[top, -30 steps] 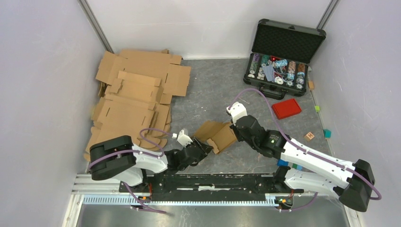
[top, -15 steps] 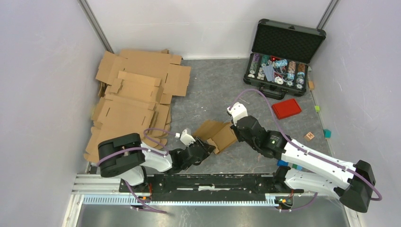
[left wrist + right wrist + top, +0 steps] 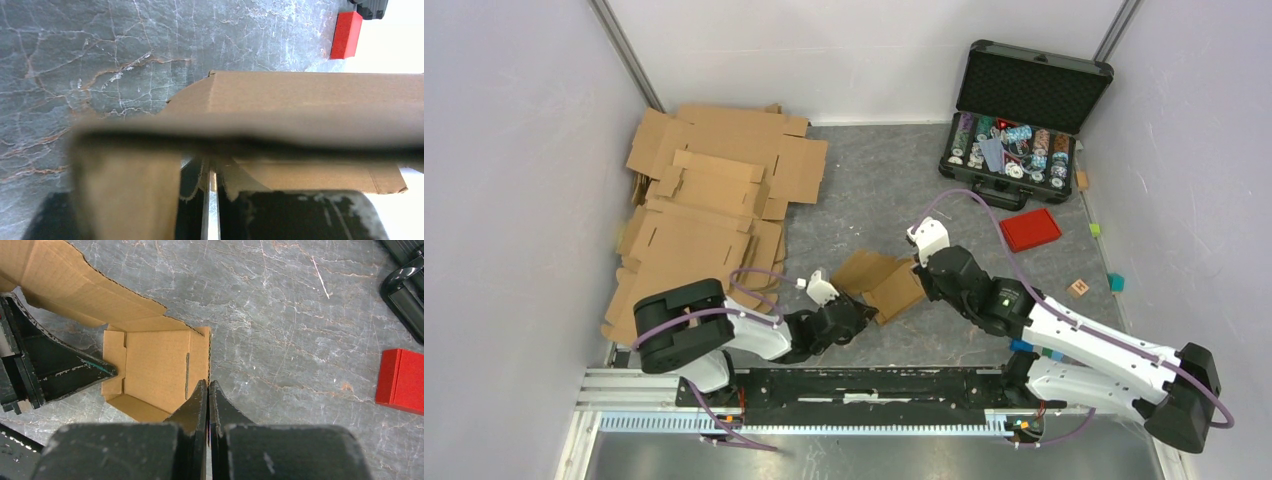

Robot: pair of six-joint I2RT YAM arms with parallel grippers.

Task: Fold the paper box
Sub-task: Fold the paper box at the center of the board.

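Left claw [image 3: 209, 200] is shown by its own wrist camera closed to a hairline gap. A thin cardboard edge of the paper box [image 3: 886, 283] appears to be pinched in it, though the view is too close and blurred for certainty. Right claw [image 3: 208, 390] is seen pressed shut on one upright wall of the box, with both black fingers [image 3: 192, 405] met over the wall's top edge.

The box is set on the grey, marbled worktop [image 3: 864, 170], near its front middle, between the two arms. It is only partly formed: the floor and low walls are exposed from above, and a long flap is spread out from the far side. From the right wrist camera, a black finger of the left claw is seen at the wall opposite the right claw, its pointed tip reaching just over that wall into the box.

A loose pile of larger flat cardboard sheets [image 3: 709, 210] is spread over the left rear of the worktop, well apart from the box. An open black case [image 3: 1024, 110], filled with small round pieces, is placed at the right rear corner. A red lid [image 3: 1030, 229] is laid just in front of the case, and a few small coloured blocks [image 3: 1079, 288] are scattered near the right wall.
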